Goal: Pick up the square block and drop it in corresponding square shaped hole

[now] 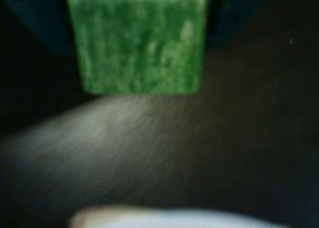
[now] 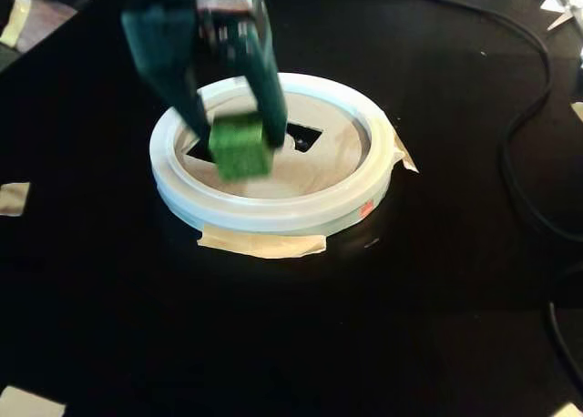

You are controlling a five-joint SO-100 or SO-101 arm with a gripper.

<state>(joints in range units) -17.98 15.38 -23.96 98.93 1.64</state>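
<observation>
A green square block [image 2: 240,147] is held between the dark green fingers of my gripper [image 2: 239,137], above the table beside the white round ring [image 2: 273,212] with a wooden plate inside. The plate has dark cut-out holes: one square hole [image 2: 303,137] right of the block and another partly hidden behind the fingers at left [image 2: 199,149]. In the wrist view the block [image 1: 139,41] fills the top centre, with dark jaws at both its sides. The white ring's rim [image 1: 174,219] shows blurred at the bottom edge.
The ring is taped to a black table [image 2: 273,326] with beige tape [image 2: 264,244]. A black cable [image 2: 519,162] runs down the right side. Tape scraps lie at the left edge [image 2: 13,198] and bottom left corner [image 2: 27,403].
</observation>
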